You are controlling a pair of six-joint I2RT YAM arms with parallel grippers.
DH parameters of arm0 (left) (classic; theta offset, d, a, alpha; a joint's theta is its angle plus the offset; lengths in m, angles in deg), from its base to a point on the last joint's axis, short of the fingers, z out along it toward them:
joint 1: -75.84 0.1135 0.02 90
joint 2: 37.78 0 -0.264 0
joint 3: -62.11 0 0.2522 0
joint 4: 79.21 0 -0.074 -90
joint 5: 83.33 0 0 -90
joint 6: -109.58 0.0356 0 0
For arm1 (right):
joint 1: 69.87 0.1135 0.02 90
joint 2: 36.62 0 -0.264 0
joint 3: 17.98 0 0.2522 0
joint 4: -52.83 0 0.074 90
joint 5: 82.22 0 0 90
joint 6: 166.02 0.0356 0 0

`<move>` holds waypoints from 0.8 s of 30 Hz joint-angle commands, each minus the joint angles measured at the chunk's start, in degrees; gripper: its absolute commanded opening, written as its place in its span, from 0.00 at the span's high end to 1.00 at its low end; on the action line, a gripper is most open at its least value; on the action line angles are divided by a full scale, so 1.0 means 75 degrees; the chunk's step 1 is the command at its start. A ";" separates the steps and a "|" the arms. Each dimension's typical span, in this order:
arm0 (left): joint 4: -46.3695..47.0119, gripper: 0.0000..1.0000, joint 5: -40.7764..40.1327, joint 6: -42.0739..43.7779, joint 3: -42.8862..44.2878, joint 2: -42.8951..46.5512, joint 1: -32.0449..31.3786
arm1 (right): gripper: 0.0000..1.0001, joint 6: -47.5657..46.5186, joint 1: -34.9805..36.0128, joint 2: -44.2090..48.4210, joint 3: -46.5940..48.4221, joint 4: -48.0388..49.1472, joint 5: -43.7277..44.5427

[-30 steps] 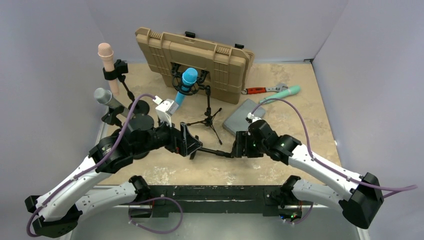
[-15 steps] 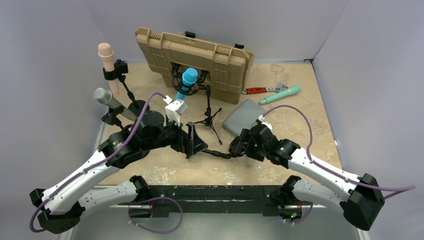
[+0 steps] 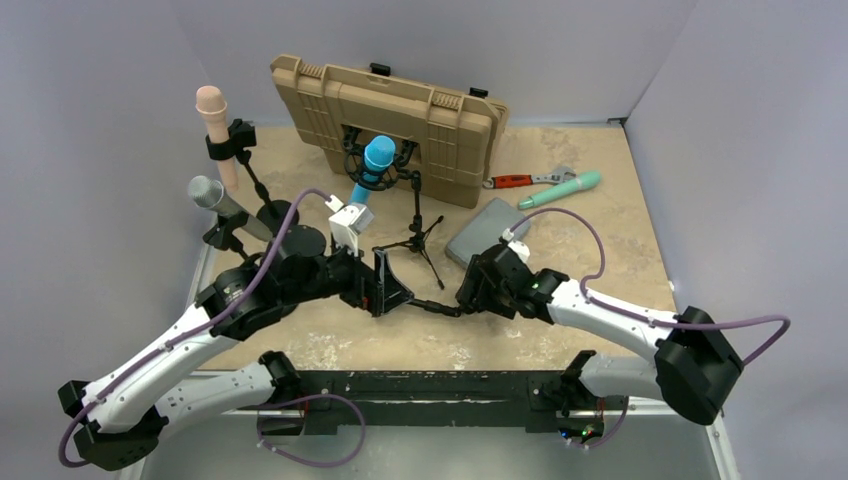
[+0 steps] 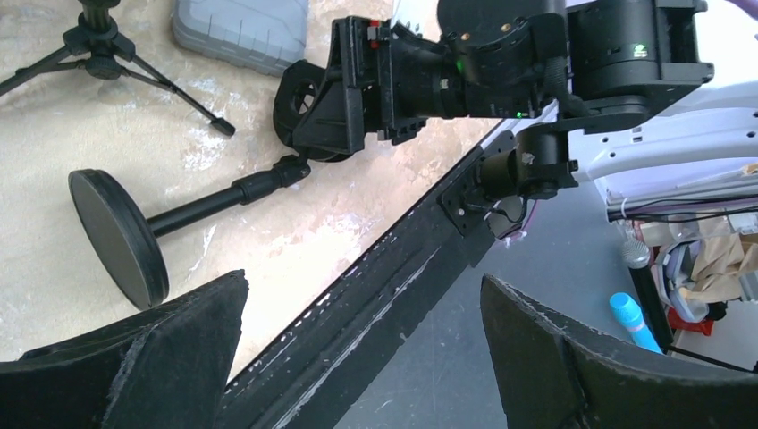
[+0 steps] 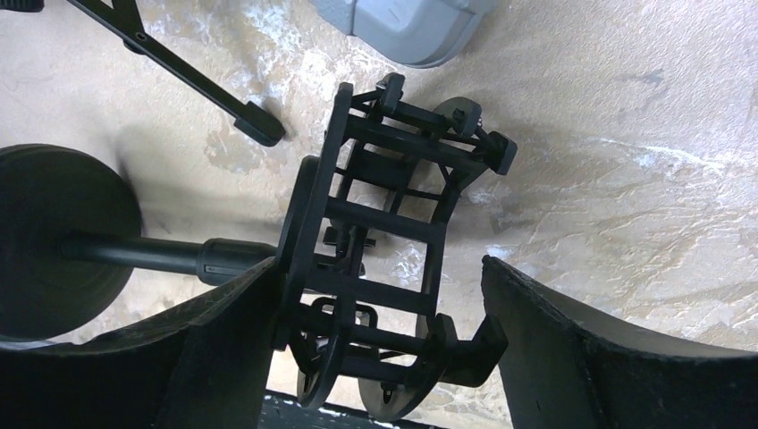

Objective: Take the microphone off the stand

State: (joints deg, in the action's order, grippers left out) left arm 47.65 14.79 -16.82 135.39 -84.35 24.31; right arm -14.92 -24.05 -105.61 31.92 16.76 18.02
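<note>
A blue microphone (image 3: 377,157) sits in a shock mount on a black tripod (image 3: 418,240) in front of the tan case. A pink microphone (image 3: 212,108) and a grey one (image 3: 207,190) stand in clips at the left. A black stand (image 3: 435,307) lies on the table, with its round base (image 4: 116,237) toward my left gripper. Its empty shock-mount cage (image 5: 384,241) is between the fingers of my open right gripper (image 3: 468,293). My left gripper (image 3: 390,285) is open and empty, just left of the base.
A tan hard case (image 3: 390,105) leans at the back. A grey box (image 3: 487,232) lies beside the right gripper. A teal microphone (image 3: 560,187) and a red-handled wrench (image 3: 520,181) lie at the back right. The black table rail (image 4: 357,304) runs along the near edge.
The left gripper barely moved. The right gripper moved left and closed in round the lying stand's cage, its forearm swinging lower.
</note>
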 commanded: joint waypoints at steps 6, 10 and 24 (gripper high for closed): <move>0.0089 0.04 -0.0455 0.0216 -0.0378 0.0244 -0.0035 | 0.16 -0.0905 0.0089 0.1557 -0.0344 -0.0054 -0.0852; 0.0340 0.11 -0.1166 0.0554 -0.1352 0.0509 -0.0044 | 0.08 -0.1311 0.0095 0.3221 -0.0580 -0.0032 -0.0840; 0.1840 0.28 -0.4059 -0.0265 -0.3179 -0.0460 -0.0377 | 0.09 -0.1886 0.0096 0.3311 0.0050 0.0075 -0.0403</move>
State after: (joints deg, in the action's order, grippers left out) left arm 53.40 -9.38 -15.34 113.19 -84.15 21.75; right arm -27.03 -23.63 -80.78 29.53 16.41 13.26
